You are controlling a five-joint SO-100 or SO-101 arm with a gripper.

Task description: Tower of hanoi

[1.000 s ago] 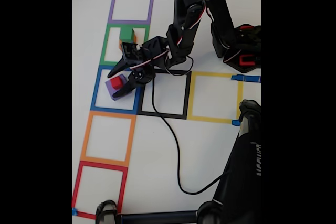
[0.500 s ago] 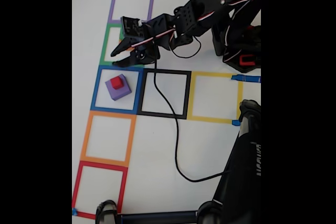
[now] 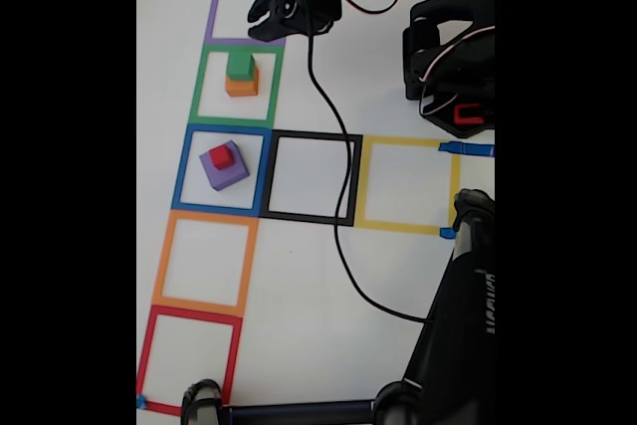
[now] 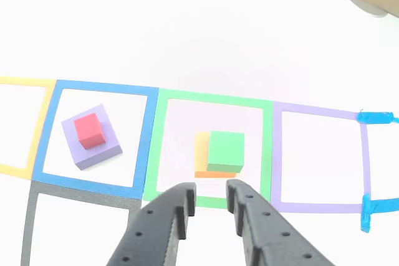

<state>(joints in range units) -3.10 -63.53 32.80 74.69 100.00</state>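
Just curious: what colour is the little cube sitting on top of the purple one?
Red cube, clearest in the other view.

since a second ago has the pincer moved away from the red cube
Yes. In the fixed view the pincer has gone up the picture, from the blue tape square holding the red cube to the purple tape square.

The gripper point(image 4: 209, 199) looks like matt black printed plastic, its fingers point(image 4: 259, 228) dotted with small holes. The red cube point(image 4: 89, 130) and green cube point(image 4: 225, 150) appear smooth and matt. The table point(image 4: 206, 35) is plain white, faintly glossy.
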